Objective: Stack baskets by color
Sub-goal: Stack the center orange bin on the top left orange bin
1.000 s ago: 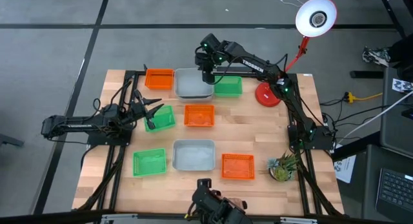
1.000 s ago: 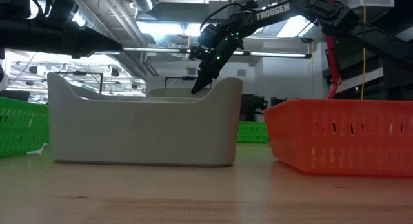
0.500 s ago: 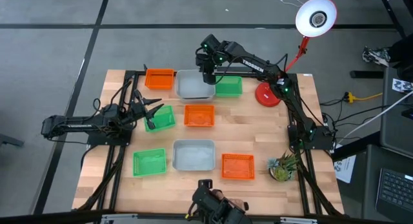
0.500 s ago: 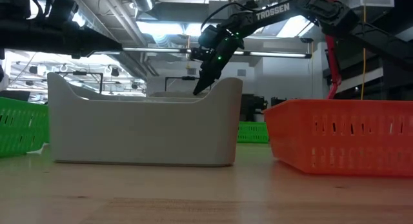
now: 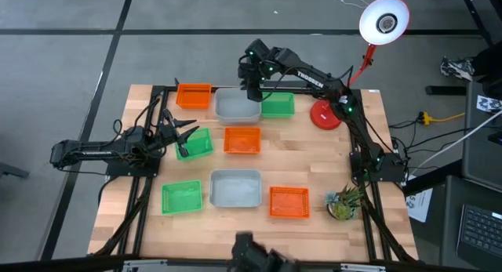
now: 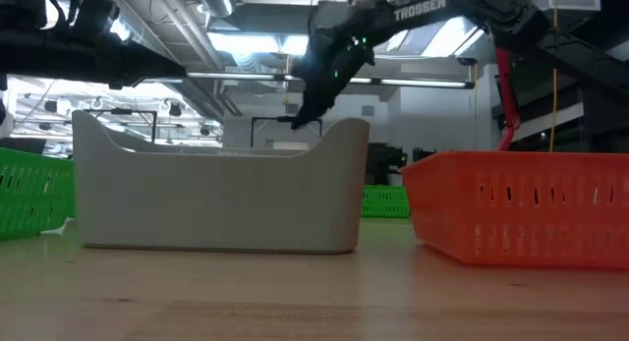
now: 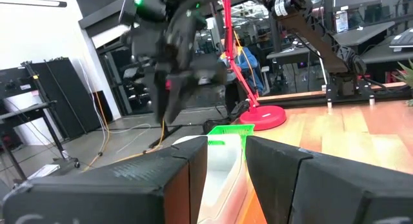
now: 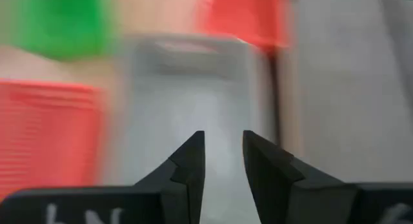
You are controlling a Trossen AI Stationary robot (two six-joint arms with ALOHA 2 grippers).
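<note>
Eight baskets show on the table. Along the far edge stand an orange basket [image 5: 194, 95], a grey-white basket [image 5: 235, 107] and a green basket [image 5: 278, 106]. In the middle sit a green basket [image 5: 194, 143] and an orange one [image 5: 241, 139]. Near the front are a green basket [image 5: 181, 197], a grey-white one [image 5: 235, 187] and an orange one [image 5: 289, 201]. My right gripper [image 5: 252, 89] hangs open just above the far grey-white basket [image 8: 193, 88], near its right end, touching nothing. My left gripper [image 5: 185, 132] waits open by the middle green basket's left edge.
A red desk lamp with a round base [image 5: 325, 115] stands at the far right, its white head [image 5: 384, 21] high above the table. A small potted plant [image 5: 343, 203] sits at the near right corner. Bare wood lies between the basket rows.
My right gripper has opened and risen a little off the far grey-white basket's rim, tipping slightly. The basket has come down and shifted slightly. My left arm has kept still.
</note>
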